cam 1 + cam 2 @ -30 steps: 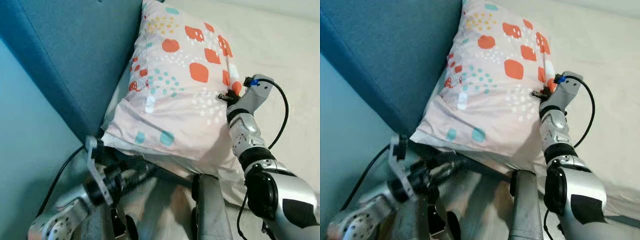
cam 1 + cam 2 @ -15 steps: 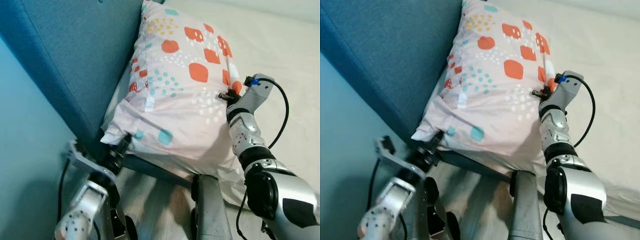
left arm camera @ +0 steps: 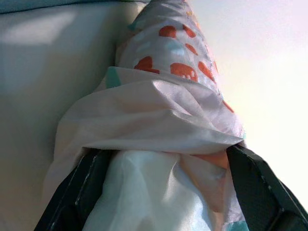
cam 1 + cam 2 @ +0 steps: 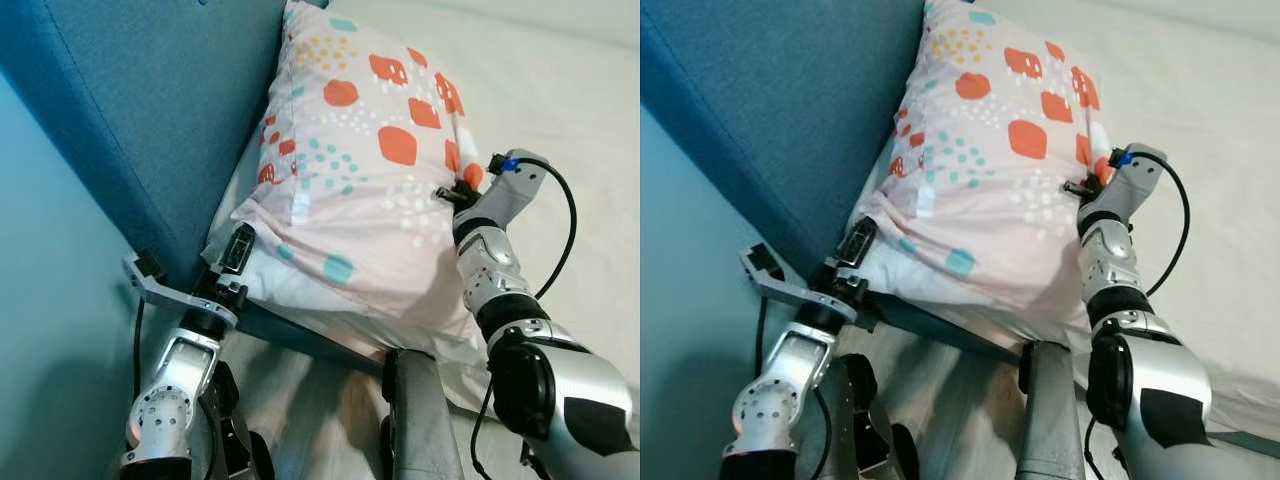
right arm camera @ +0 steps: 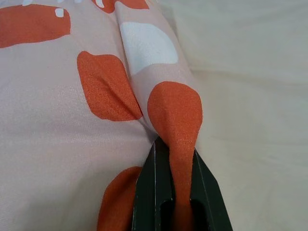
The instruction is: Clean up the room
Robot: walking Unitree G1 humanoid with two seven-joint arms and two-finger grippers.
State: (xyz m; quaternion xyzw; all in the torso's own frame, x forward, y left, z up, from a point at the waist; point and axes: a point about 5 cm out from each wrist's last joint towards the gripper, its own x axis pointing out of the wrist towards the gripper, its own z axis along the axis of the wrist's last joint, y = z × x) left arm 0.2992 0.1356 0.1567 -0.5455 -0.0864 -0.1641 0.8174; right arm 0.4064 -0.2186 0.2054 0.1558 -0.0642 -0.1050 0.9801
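Note:
A pink pillow (image 4: 360, 170) with orange and teal patches lies on the bed, leaning against the blue headboard (image 4: 150, 100). My right gripper (image 4: 457, 193) is at the pillow's right edge, shut on a pinched fold of its cover (image 5: 174, 120). My left gripper (image 4: 238, 255) is at the pillow's near left corner. In the left wrist view its fingers (image 3: 82, 187) stand wide apart, open, with the bunched corner of the pillow (image 3: 163, 134) between them. The pillow's underside is hidden.
Cream bedsheet (image 4: 570, 110) stretches to the right of the pillow. A pale blue wall (image 4: 50, 320) runs along the left, close to my left arm. My own grey body (image 4: 415, 420) shows at the bottom, by the bed's near edge.
My left arm has swung up from under the pillow's near edge to its left corner, and its fingers now straddle that corner. The right gripper has stayed put, but the pillow's near left corner has been pushed back and bunched up.

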